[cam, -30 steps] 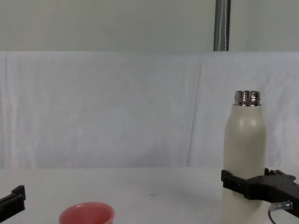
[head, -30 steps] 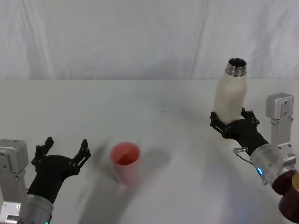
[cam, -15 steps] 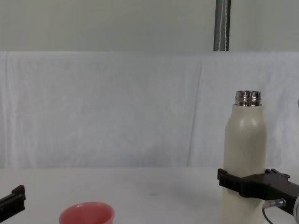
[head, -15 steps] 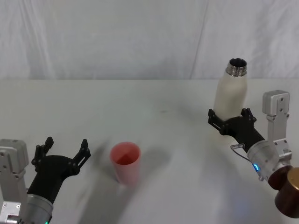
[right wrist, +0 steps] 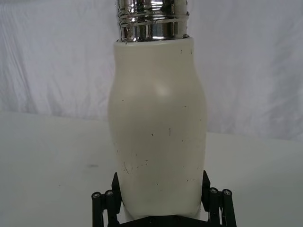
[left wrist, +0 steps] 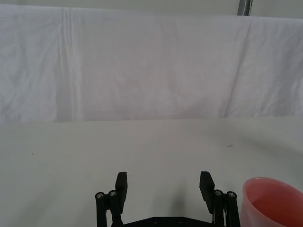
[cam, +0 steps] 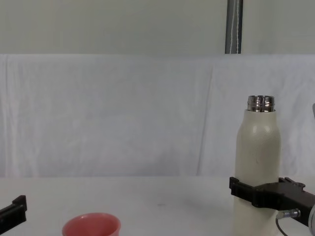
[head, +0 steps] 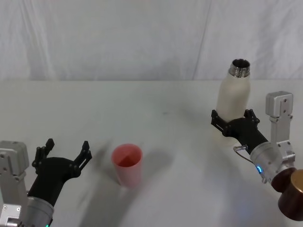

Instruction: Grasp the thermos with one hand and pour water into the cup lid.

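On the worktop's point(head: 156, 99) right side, thermos point(head: 233, 97) upright, steel neck uncapped. Right end effector point(head: 235, 126) has its fingers around the lower body, one either side. Cup lid point(head: 127, 165) upright, well apart to the left. Left end effector point(head: 62, 158) beside it, fingers spread, holding nothing.

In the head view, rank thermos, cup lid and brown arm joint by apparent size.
1. Thermos, clearly largest.
2. Cup lid and brown arm joint: look alike; the joint is cut off at the edge and nearer the camera, so unranked.
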Available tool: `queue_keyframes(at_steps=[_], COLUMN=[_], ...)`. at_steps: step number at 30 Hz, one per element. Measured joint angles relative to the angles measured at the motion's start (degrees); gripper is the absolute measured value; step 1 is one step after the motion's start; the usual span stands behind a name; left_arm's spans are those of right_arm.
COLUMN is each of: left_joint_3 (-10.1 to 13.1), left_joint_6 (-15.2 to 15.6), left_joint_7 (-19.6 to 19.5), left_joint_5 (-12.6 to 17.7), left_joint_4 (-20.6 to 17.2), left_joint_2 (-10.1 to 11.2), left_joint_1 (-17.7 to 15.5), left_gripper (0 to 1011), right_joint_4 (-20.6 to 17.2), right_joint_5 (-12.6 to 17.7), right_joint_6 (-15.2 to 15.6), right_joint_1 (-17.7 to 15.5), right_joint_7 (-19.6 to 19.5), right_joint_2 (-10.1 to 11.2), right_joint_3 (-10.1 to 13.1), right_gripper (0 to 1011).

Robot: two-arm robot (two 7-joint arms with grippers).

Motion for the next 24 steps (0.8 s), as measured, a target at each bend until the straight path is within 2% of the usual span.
queue_keyframes(at_steps=[24], left_joint_3=[0.0], left_joint_6=[0.0], left_joint_7=[0.0], left_joint_5=[0.0], left_joint_4=[0.0], left_joint_2=[0.0], left_joint_1=[0.0], left_gripper=[1001], right_joint_4=[-0.2], right_joint_5=[0.0], right_joint_6=[0.1], right_joint_1=[-0.1], right_joint_7=[0.0], right_joint_2=[0.1], right_joint_3=[0.0], right_gripper=[950])
